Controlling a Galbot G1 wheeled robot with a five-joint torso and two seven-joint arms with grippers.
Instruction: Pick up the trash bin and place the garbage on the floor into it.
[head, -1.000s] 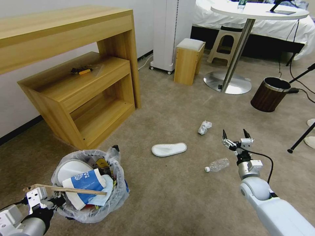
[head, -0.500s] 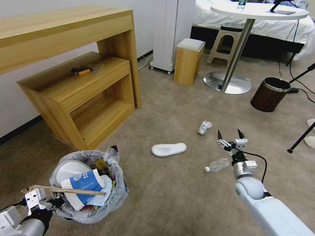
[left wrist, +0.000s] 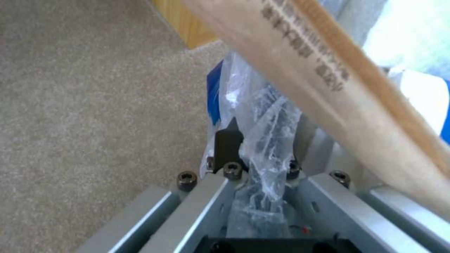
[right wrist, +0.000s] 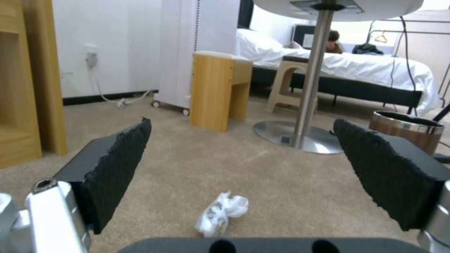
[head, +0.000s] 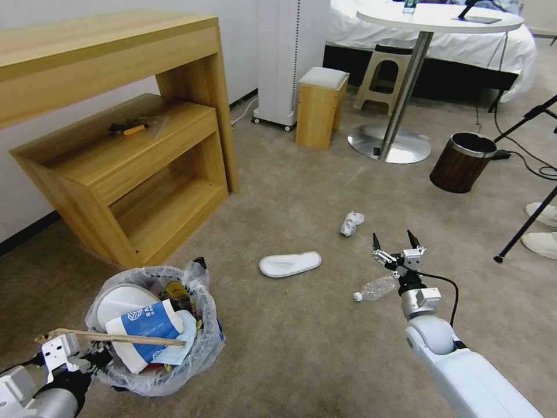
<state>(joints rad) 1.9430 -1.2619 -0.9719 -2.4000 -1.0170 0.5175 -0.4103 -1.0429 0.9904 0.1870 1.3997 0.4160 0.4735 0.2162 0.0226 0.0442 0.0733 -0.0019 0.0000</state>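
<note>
The trash bin (head: 155, 342), lined with a crinkly white bag, hangs at the lower left, full of litter: a blue-white paper cup (head: 152, 324), a white slipper and a wooden stick (head: 110, 337) lying across the top. My left gripper (head: 93, 355) is shut on the bin's bag rim; the left wrist view shows its fingers (left wrist: 229, 138) pinching the plastic (left wrist: 265, 140) under the stick (left wrist: 337, 80). On the beige floor (head: 301, 348) lie a white slipper (head: 290, 264), a clear bottle (head: 377, 287) and a white wad (head: 351, 223) (right wrist: 220, 212). My right gripper (head: 396, 244) (right wrist: 241, 140) hovers open just beyond the bottle, facing the wad.
A wooden desk with a low shelf unit (head: 116, 162) stands to the left. Behind are a wooden stool (head: 319, 107), a round table's metal base (head: 389, 145) and a brown wood-look bin (head: 461, 162). A black tripod leg (head: 522, 232) and two white slippers (head: 542, 212) are at the right edge.
The whole picture has shifted slightly, so the camera moved. My right gripper has drifted left over the bottle, still open. The left gripper keeps its hold on the bin.
</note>
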